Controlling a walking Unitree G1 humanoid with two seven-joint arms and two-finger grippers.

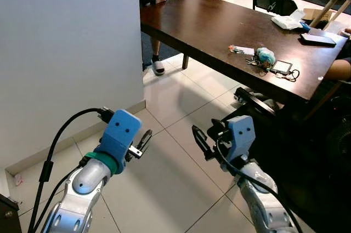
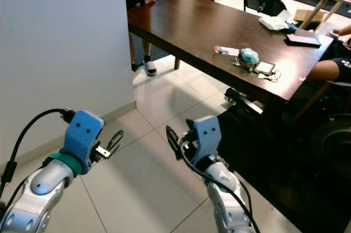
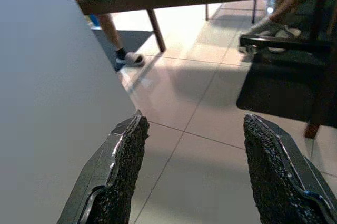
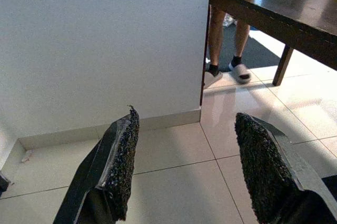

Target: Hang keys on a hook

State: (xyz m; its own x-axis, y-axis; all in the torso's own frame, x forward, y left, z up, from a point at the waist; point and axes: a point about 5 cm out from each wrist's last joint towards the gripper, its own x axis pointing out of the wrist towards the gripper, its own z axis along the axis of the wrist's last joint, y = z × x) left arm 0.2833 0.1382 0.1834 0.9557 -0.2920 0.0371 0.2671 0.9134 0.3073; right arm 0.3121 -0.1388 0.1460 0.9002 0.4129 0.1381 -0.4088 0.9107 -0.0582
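Observation:
A bunch of keys (image 1: 255,61) with a fuzzy teal charm (image 1: 266,55) lies on the dark wooden table (image 1: 208,27), towards its right end. My left gripper (image 1: 143,141) is held high over the tiled floor beside the white wall (image 1: 66,52), open and holding nothing. My right gripper (image 1: 198,138) is beside it, nearer the table's front edge, also open with nothing between its fingers (image 4: 122,155). Both grippers are higher than and in front of the keys.
A person's legs in slippers (image 1: 157,66) stand past the wall's corner by the table's far end. Another person's arm (image 1: 335,68) rests at the table's right. A dark chair base (image 1: 258,101) sits under the table. A phone (image 1: 281,67), a cloth (image 1: 289,21) and a black case (image 1: 318,39) lie on top.

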